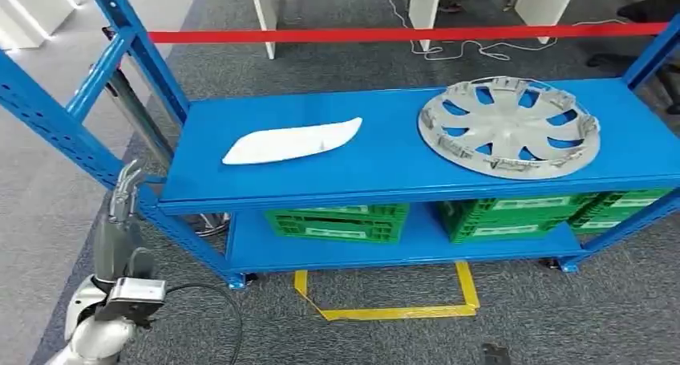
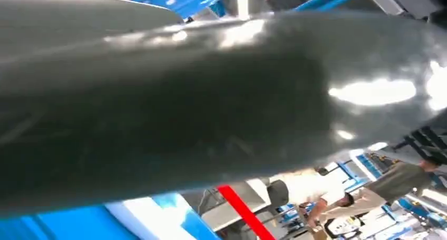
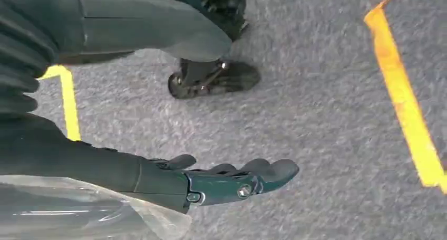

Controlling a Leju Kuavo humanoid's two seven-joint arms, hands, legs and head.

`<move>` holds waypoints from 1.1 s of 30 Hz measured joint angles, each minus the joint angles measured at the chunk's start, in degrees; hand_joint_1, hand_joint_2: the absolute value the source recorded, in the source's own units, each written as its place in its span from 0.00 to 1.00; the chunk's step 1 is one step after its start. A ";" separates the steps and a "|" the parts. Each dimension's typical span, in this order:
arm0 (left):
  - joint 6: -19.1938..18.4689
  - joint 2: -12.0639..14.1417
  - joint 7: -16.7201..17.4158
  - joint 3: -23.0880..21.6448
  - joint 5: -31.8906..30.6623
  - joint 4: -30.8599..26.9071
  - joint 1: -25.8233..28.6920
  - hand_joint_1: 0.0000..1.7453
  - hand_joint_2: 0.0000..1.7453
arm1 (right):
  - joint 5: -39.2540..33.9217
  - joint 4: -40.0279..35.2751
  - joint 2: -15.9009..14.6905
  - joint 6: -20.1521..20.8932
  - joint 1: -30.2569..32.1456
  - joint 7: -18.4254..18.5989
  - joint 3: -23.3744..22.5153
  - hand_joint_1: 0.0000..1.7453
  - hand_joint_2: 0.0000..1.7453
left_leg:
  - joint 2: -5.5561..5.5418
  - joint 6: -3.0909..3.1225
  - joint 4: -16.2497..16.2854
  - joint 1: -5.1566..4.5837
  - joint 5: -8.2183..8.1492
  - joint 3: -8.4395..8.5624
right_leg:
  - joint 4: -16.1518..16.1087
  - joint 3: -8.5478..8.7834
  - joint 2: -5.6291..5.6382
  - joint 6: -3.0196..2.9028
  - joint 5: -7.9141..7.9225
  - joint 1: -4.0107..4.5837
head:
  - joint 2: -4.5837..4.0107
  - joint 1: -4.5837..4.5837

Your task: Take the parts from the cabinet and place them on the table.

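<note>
1. Near me on the left, my left hand [image 1: 122,195] is raised beside the left front corner of the blue cabinet [image 1: 265,195]. Its fingers point up and hold nothing; whether they are spread or together I cannot tell, because they are small in the head view.
2. My right hand [image 3: 232,181] hangs over the grey carpet [image 3: 327,113], fingers stretched out side by side, thumb a little apart, holding nothing. Yellow tape lines [image 3: 403,100] lie on the carpet near it.
3. On the floor in front of the cabinet, a yellow tape mark [image 1: 393,305] is visible.
4. On the lower shelf stand green crates [image 1: 341,223].
5. On the top shelf, the white part [image 1: 290,143] lies flat on the left, and the grey wheel cover [image 1: 509,127] lies flat on the right, well apart from it.
6. Close behind the cabinet, a red tape [image 1: 401,34] stretches across.
</note>
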 joint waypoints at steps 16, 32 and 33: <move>-2.75 -0.02 0.22 -1.86 0.68 1.27 -4.24 0.00 0.00 | -1.38 0.04 0.20 2.32 -0.06 10.27 -1.88 0.00 0.00 | 0.25 2.83 -11.49 0.13 6.97 4.21 | 14.40 -7.48 0.10 2.37 -7.11 0.13 | 0.00 0.37; -4.68 0.13 2.14 -5.18 0.83 3.15 -5.85 0.00 0.00 | -1.55 0.04 0.79 2.27 0.08 12.17 -3.17 0.00 0.00 | 0.15 -0.07 5.57 -0.01 -1.48 -3.24 | -0.24 -0.48 0.03 -0.83 0.47 0.80 | 0.00 -0.13; -4.72 0.15 2.21 -5.37 0.83 3.34 -5.89 0.00 0.00 | -1.57 0.04 0.79 2.27 0.14 12.20 -3.23 0.00 0.00 | 0.15 -0.16 6.75 0.18 -1.15 -4.13 | -0.23 -0.26 0.06 -0.79 0.33 0.78 | 0.00 -0.13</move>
